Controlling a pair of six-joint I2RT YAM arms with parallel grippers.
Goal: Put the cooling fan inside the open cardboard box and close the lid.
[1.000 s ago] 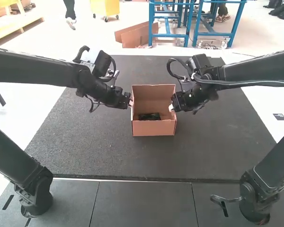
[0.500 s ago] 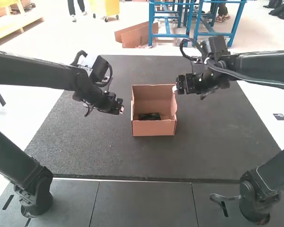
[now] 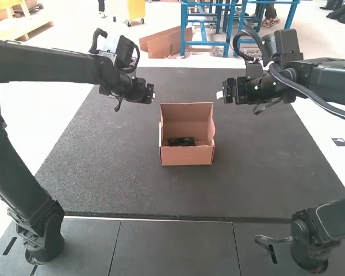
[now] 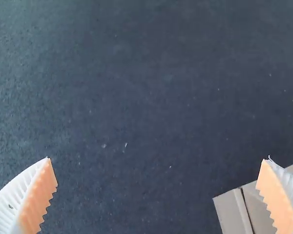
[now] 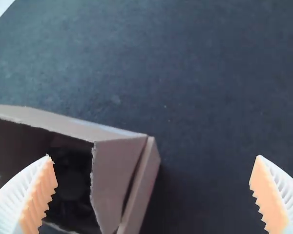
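Observation:
The brown cardboard box [image 3: 187, 150] stands open in the middle of the black mat, its lid flap [image 3: 187, 117] upright at the back. The dark cooling fan [image 3: 181, 141] lies on the box floor. My left gripper [image 3: 150, 94] hangs above the mat, behind and left of the box, open and holding nothing. My right gripper [image 3: 224, 93] hangs behind and right of the box, also open and holding nothing. In the right wrist view the box corner [image 5: 118, 168] and the fan [image 5: 71, 181] show between the open fingers [image 5: 36, 195]. The left wrist view has a box edge [image 4: 234, 214] beside one finger [image 4: 278, 195].
The black mat [image 3: 103, 167] covers the table around the box, with open room in front of it and on both sides. Pale floor [image 3: 29, 115] borders the mat on the left and right. Dark panels [image 3: 172, 247] lie along the near edge.
Both grippers have left the box's side walls and risen backward, the left to the back left, the right to the back right. The box and fan have stayed put.

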